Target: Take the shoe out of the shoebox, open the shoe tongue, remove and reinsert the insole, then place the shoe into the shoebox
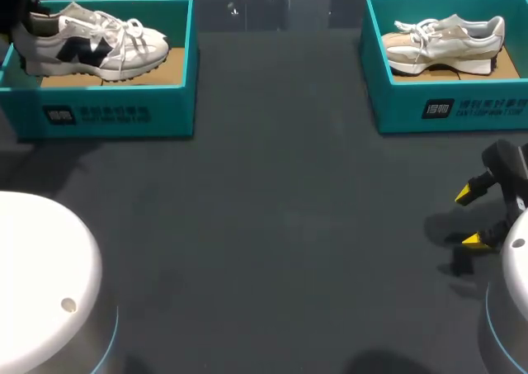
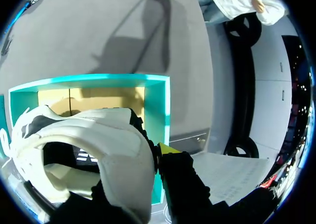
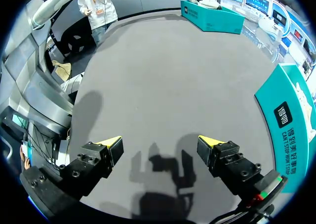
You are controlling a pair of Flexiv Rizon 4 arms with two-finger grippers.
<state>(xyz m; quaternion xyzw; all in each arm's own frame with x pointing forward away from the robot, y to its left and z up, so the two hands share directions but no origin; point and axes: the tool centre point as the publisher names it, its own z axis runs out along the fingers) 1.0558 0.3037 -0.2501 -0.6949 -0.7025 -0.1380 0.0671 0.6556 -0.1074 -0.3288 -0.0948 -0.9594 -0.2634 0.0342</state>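
Shoe [image 1: 91, 40]: white with dark navy side panels, held raised at the left shoebox [image 1: 115, 114], sole down above the brown liner, toe pointing toward the far end of the box from the left pincer. In the left wrist view the shoe [image 2: 98, 140] fills the foreground, heel collar nearest, with the teal wall of the left shoebox [image 2: 157, 105] behind it.

Surface [image 1: 272, 225]: dark grey, carrying both boxes along its far edge.

Left shoebox: teal, open-topped, lid off.

Right shoebox [image 1: 445, 110]: same teal type, well apart from the left shoebox, on the opposite side of the surface. It holds a second shoe [image 1: 445, 42], beige and white, sole down.

Right pincer [image 1: 470, 217]: released, yellow tips spread wide, hanging over bare surface, far from the left shoebox and near the front of the right shoebox. The right wrist view confirms the right pincer [image 3: 160, 144] has only grey surface between its tips.

Left pincer [image 2: 133, 174]: positioned at the heel of the shoe in the left shoebox. It is clenched on the heel.
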